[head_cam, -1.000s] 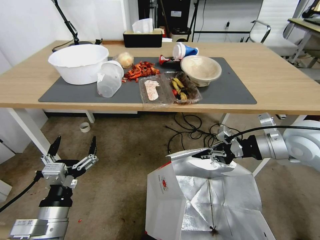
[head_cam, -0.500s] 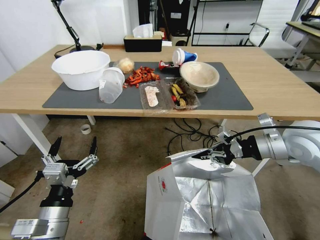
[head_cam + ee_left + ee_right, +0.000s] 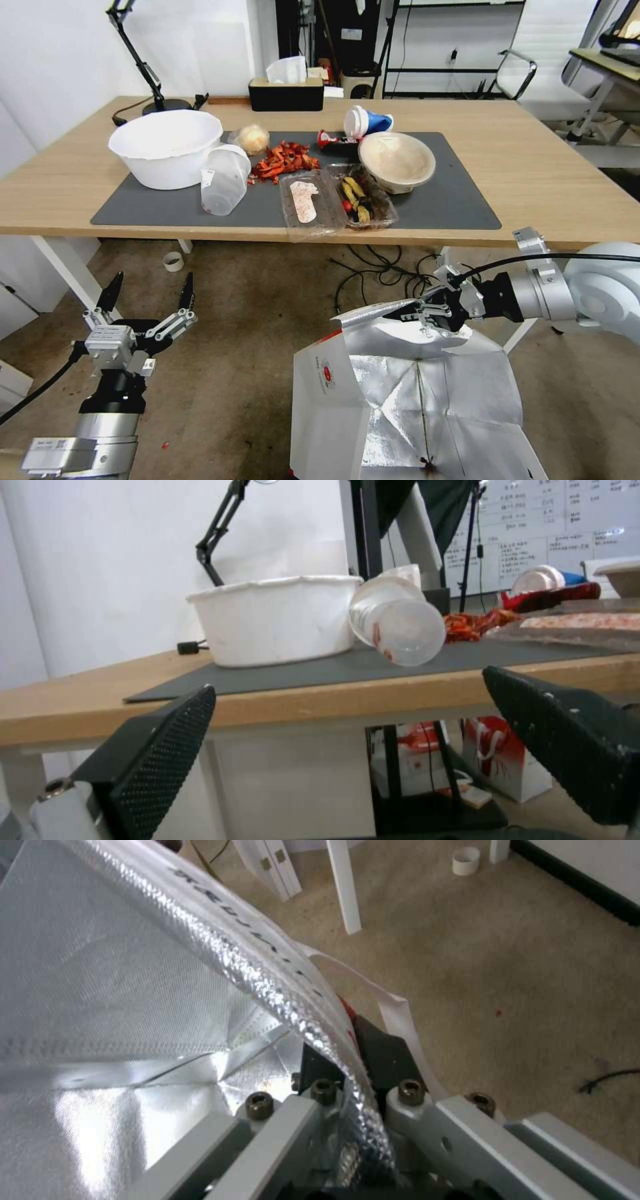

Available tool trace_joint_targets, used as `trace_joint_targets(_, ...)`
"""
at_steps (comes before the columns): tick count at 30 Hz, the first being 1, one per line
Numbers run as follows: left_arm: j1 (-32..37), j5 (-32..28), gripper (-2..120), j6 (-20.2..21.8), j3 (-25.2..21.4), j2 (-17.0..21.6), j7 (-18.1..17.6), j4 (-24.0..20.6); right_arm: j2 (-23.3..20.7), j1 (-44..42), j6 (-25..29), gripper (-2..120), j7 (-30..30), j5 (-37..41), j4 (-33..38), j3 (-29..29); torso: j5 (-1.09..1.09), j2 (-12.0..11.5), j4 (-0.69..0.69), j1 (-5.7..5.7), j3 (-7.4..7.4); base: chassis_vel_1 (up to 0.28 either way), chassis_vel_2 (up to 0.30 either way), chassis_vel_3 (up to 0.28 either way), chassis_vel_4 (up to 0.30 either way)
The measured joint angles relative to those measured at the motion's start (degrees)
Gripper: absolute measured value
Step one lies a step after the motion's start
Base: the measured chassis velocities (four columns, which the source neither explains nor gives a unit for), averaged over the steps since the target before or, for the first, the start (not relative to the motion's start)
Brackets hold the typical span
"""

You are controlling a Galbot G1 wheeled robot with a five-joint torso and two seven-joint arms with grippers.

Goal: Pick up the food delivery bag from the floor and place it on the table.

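Observation:
The food delivery bag [image 3: 330, 407] is white with a small round red logo, and its mouth gapes open on the silver foil lining [image 3: 433, 400]. It stands below the table's front edge, and the picture's bottom edge cuts off its base. My right gripper [image 3: 419, 312] is shut on the bag's far rim. The right wrist view shows the jaws [image 3: 347, 1060] clamped on the foil edge [image 3: 253, 970], with a white strap handle [image 3: 393, 1007] beside them. My left gripper [image 3: 148, 293] hangs open and empty over the floor [image 3: 253, 333] at the left. The table [image 3: 553, 167] lies ahead.
On the dark grey mat [image 3: 453, 200] are a white bowl [image 3: 165, 137], a tipped clear cup [image 3: 223, 179], plastic trays [image 3: 337, 200] and a beige bowl [image 3: 397, 159]. Bare wood lies to the mat's right. Black cables [image 3: 380, 267] and a white table leg [image 3: 63, 273] are under the table.
The table sits lower in the picture, so the camera has moved. Both grippers hold their places in the picture, the right one still shut on the bag's rim.

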Motion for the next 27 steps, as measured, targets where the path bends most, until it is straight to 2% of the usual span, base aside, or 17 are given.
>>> trace_joint_targets(27,0.6,-0.01,100,0.01,0.14,-0.21,0.05,-0.94,-0.54,-2.29,-0.05,0,-0.07,0.25,1.04,2.66,0.0,6.51,0.0,2.55,3.98,0.0,0.0,0.0,0.0)
